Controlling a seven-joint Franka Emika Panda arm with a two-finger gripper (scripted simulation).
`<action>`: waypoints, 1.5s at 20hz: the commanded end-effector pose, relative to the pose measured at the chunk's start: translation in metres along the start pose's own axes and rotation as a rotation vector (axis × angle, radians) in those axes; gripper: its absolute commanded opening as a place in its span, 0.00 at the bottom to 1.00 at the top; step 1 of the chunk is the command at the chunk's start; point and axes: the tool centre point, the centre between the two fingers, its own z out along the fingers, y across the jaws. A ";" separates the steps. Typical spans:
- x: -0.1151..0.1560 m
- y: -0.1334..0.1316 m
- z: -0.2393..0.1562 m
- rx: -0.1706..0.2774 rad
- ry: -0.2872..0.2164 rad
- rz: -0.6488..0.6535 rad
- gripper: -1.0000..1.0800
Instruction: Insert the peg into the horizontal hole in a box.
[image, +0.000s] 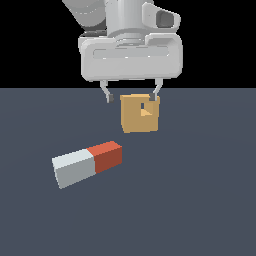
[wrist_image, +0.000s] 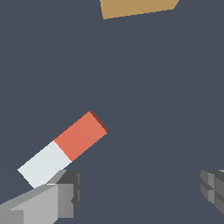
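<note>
Lying flat on the dark slate-blue bench, the elongated square-section peg with one pale grey-white half and one red half sits toward the near side of the scene, on the exterior view's left. Its pale half points to the near left and its red half angles toward the far right, in the direction of the tan, matte orange-brown box, which stands farther back and well apart from the peg. A small square hole opens in the box face turned toward the exterior camera, set off-centre toward that face's upper right. The pale grey gripper of the white arm hangs above the bench with its fingers spread wide and nothing between them. In the exterior view its two thin fingertips appear to frame the top of the box, though from this angle it is hard to tell whether they are really beside the box or nearer the camera. The wrist view suggests the latter: there the peg lies close to one dark finger pad, the other pad sits far across the frame, and only an edge of the box shows beyond.
</note>
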 end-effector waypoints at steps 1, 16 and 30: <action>0.000 0.000 0.000 0.000 0.000 0.000 0.96; -0.023 -0.026 0.022 0.008 -0.002 0.201 0.96; -0.053 -0.099 0.069 0.027 -0.005 0.646 0.96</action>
